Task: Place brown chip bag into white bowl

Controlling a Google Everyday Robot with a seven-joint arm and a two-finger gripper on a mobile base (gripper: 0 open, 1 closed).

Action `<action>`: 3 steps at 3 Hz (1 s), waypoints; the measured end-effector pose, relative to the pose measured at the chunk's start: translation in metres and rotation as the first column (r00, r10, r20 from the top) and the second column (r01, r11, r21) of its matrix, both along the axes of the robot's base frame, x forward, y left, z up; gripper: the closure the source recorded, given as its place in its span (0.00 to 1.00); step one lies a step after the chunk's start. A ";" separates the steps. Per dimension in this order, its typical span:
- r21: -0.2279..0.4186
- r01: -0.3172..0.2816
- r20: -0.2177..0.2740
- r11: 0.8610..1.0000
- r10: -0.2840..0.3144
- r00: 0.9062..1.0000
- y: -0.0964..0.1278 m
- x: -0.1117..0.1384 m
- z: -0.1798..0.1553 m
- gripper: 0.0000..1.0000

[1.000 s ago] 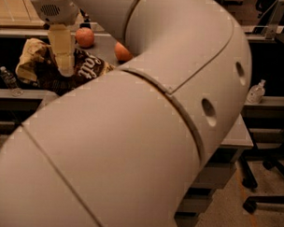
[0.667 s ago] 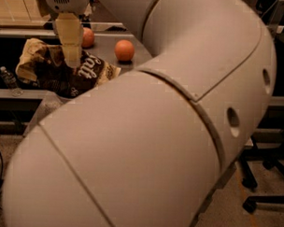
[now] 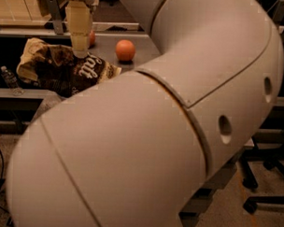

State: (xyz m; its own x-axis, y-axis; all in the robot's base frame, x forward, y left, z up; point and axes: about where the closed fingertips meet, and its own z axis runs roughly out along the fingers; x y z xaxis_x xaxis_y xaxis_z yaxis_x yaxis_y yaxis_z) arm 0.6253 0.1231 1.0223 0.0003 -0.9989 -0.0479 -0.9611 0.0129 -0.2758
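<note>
The brown chip bag (image 3: 64,71) is dark brown and crinkly with white lettering and tan ends. It lies on the left part of the grey table (image 3: 144,45). My gripper (image 3: 80,51) comes down from the top left, and its pale fingers (image 3: 80,31) are open above the bag. The white bowl is out of view, hidden by the bag or by my arm. My large white arm (image 3: 169,125) fills most of the view.
Two orange fruits lie on the table behind the bag, one (image 3: 125,50) to the right and one (image 3: 92,38) partly behind the gripper. A small water bottle (image 3: 10,81) stands at the far left. Chair bases (image 3: 263,194) are on the floor at the right.
The gripper has shifted a little to the right with the bag still lying below it. The arm's elbow has swung further across the view.
</note>
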 end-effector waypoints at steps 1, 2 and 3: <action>0.018 0.013 -0.022 1.000 -0.012 1.000 -0.013 0.008 -0.004 0.00; 0.054 0.049 -0.048 0.997 -0.046 0.998 -0.040 0.015 -0.006 0.00; 0.090 0.087 -0.064 0.992 -0.082 0.995 -0.069 0.024 -0.007 0.00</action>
